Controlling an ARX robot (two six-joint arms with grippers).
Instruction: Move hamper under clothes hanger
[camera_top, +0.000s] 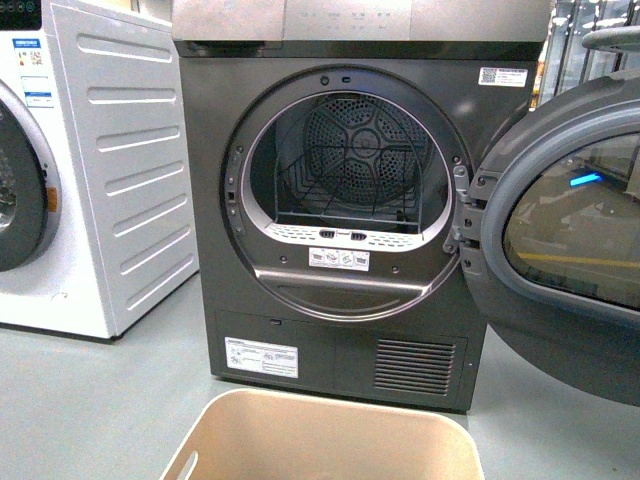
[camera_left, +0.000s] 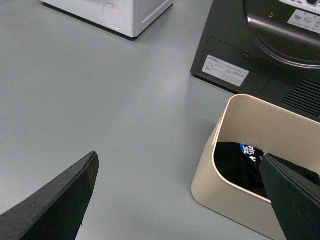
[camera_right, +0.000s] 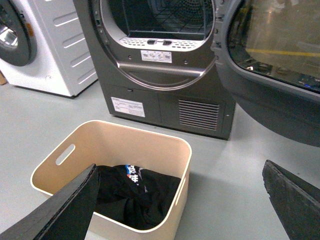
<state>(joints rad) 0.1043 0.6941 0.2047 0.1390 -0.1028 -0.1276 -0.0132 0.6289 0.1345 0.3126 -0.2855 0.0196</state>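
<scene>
The beige hamper stands on the floor right in front of the dryer, at the bottom edge of the front view. Black clothing with a blue-and-white print lies in its bottom. My left gripper hangs open above the floor beside the hamper's left side, one finger over its rim. My right gripper is open over the right wall of the hamper, one finger above the tub and the other over bare floor. The clothes hanger is out of view.
A dark grey dryer fills the view ahead, its round door swung open to the right. A white washing machine stands to the left. Grey floor stretches left of the hamper.
</scene>
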